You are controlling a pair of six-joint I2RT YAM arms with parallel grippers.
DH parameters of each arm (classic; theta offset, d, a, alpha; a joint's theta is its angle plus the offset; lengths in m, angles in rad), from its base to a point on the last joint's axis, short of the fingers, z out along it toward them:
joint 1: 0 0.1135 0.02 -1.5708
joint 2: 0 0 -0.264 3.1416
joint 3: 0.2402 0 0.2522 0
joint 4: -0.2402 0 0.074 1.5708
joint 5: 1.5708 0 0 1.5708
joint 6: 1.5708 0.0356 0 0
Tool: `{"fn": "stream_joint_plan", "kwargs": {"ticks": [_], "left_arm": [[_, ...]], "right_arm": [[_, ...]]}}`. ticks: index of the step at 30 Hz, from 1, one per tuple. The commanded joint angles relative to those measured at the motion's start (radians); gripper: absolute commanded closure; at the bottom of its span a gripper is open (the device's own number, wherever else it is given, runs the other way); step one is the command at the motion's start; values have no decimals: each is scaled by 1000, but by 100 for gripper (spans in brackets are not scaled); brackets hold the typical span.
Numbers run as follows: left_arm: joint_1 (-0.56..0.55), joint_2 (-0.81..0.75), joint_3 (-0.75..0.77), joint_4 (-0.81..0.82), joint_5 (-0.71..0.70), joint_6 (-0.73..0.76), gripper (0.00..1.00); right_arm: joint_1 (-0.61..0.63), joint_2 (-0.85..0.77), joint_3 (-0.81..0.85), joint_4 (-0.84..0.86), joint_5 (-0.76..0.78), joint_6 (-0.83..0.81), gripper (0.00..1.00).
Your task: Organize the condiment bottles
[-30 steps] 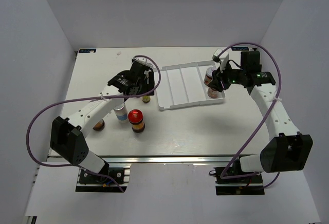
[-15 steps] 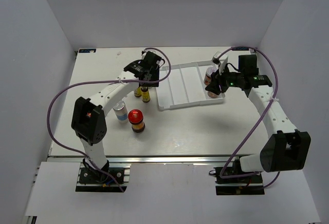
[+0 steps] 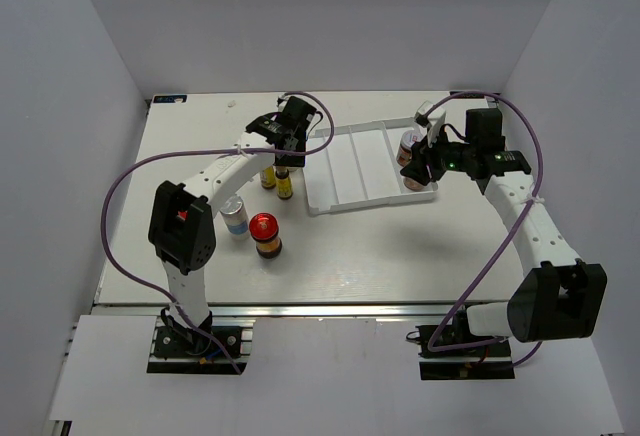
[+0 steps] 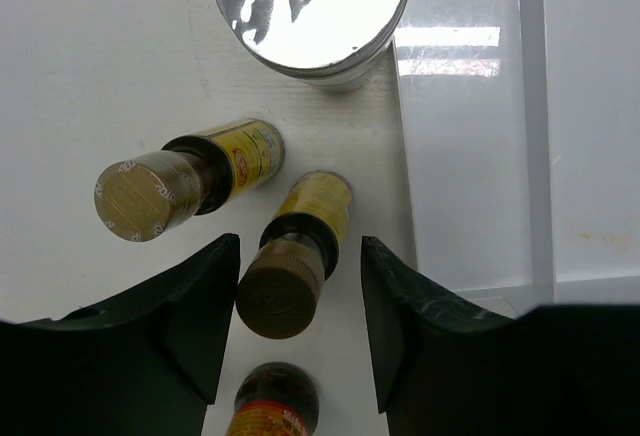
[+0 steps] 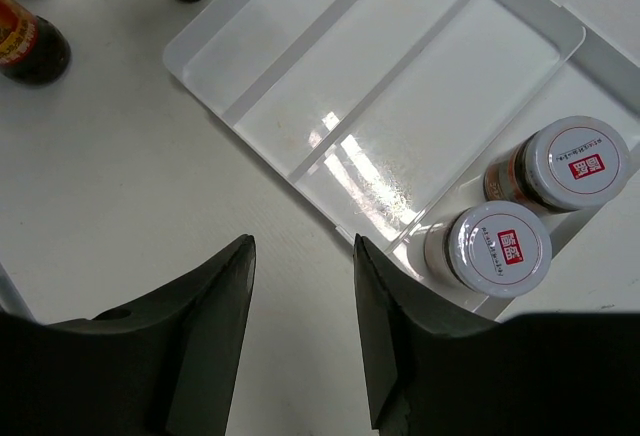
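Note:
My left gripper [image 4: 300,256] is open, one finger on each side of the dark cap of a slim yellow bottle [image 4: 300,231] that stands on the table. The left finger is close to the cap and a gap shows on the right. A second yellow bottle [image 4: 190,181] stands just to its left. Beyond them is a silver-capped shaker [image 4: 310,6], and a dark bottle [image 4: 275,406] is below. From above, the left gripper [image 3: 285,161] hangs over both yellow bottles [image 3: 285,188]. My right gripper [image 5: 305,326] is open and holds nothing. Two white-lidded jars [image 5: 497,246] stand in the tray's right compartment.
The white divided tray [image 3: 350,161] lies at the middle back, its other compartments bare. Another silver-capped shaker [image 3: 235,218] and a red-lidded jar [image 3: 265,234] stand in front of the left arm. The tray's edge [image 4: 405,176] runs right beside the bottle between my left fingers.
The left arm has swung back and right, over the yellow bottles. Its jaws have narrowed round one cap. The right gripper has barely shifted, beside the white-lidded jars.

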Motion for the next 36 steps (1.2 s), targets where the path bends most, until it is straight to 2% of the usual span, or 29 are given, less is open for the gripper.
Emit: {"fn": "stream_joint_plan", "kwargs": {"ticks": [1, 7, 13, 21, 23, 28, 32, 36], "left_arm": [[4, -28, 2, -4, -5, -9, 39], [4, -28, -14, -10, 1, -20, 42], [4, -37, -18, -15, 3, -18, 58], [4, -66, 37, -27, 33, 11, 95], [4, -83, 81, -36, 84, 26, 99], [-29, -88, 193, -70, 176, 84, 100], [-60, -55, 339, -78, 234, 100, 100], [-83, 41, 457, -27, 325, 107, 100]], "right_arm": [[-1, -17, -2, 46, 7, 11, 50], [0, -14, -2, 47, 12, 12, 50], [-1, -19, -7, 43, 21, 8, 50], [-1, -33, -19, 38, 30, 5, 51], [-1, -39, -22, 35, 35, 0, 50], [-3, -53, -38, 32, 41, 2, 52], [-3, -62, -50, 41, 58, 18, 53], [-4, -66, -58, 58, 85, 52, 55]]}}
